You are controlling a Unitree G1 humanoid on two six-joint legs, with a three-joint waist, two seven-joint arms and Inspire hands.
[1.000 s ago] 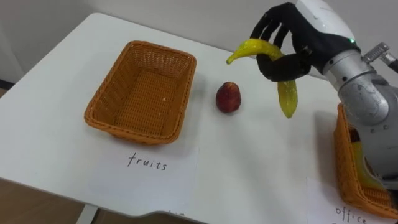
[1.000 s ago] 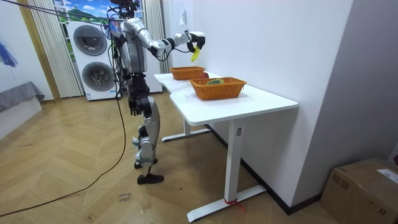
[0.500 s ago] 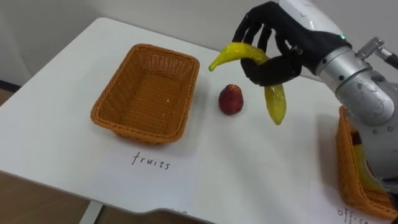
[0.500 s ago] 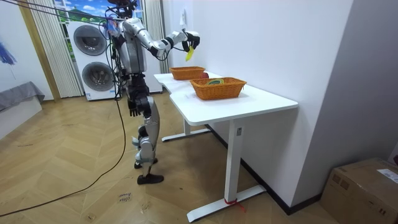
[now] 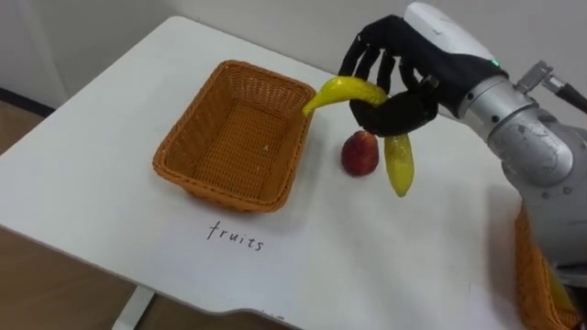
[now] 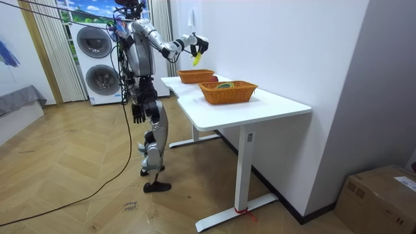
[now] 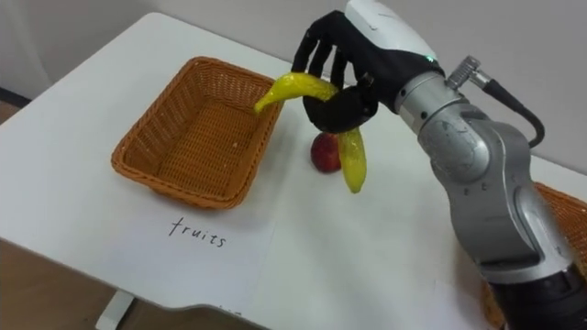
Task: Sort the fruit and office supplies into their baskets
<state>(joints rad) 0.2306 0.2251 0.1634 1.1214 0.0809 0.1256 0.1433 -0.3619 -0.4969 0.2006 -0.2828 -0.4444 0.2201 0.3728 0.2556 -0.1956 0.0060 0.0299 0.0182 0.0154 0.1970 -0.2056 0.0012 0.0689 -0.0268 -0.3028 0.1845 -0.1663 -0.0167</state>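
The right hand (image 5: pixel 408 92) is holding a banana (image 5: pixel 397 163) in the air above the tabletop (image 5: pixel 101 197). Its fingers (image 5: pixel 371 60) are curling round the middle of the fruit, with the thumb closing in from below. One end of the banana is sticking out past the fingers toward the rim of a basket (image 5: pixel 183 167), and the other end is hanging down beneath them. An apple (image 5: pixel 359 154) is lying on the tabletop just below the fingers, beside that basket and outside it. A second basket (image 7: pixel 561 209) is sitting well off on the wrist side. In the room view the robot is standing at the tabletop's long side, its left hand (image 6: pixel 138 114) hanging by its hip.
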